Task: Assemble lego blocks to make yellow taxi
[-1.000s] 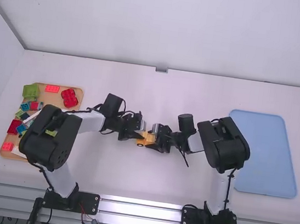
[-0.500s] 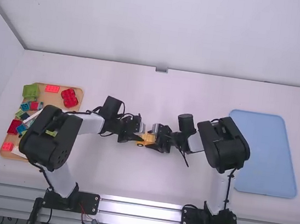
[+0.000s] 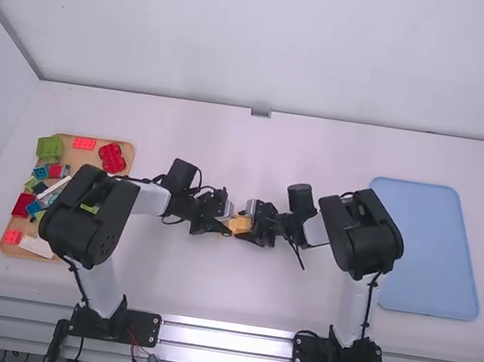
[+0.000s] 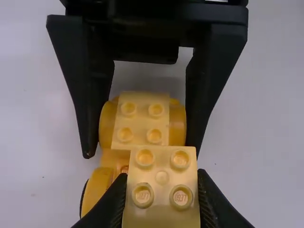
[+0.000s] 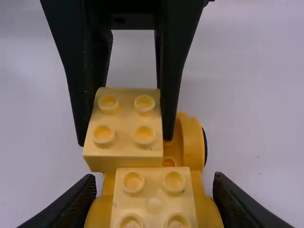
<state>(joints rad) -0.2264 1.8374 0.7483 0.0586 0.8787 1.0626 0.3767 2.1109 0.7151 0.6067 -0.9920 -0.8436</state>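
Two firm grips | left fingers [image 3: 219,226] pinching yellow block [image 4: 161,190] | right fingers [image 3: 257,229] clasping yellow wheeled chassis [image 5: 192,142]

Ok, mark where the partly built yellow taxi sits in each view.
High view: partly built yellow taxi, just below the picture's middle.
Left wrist view: the taxi, middle, reaching toward the lower left.
Right wrist view: the taxi, from just right of the middle down to the bottom edge.
Shared landmark: the right gripper, holding it.
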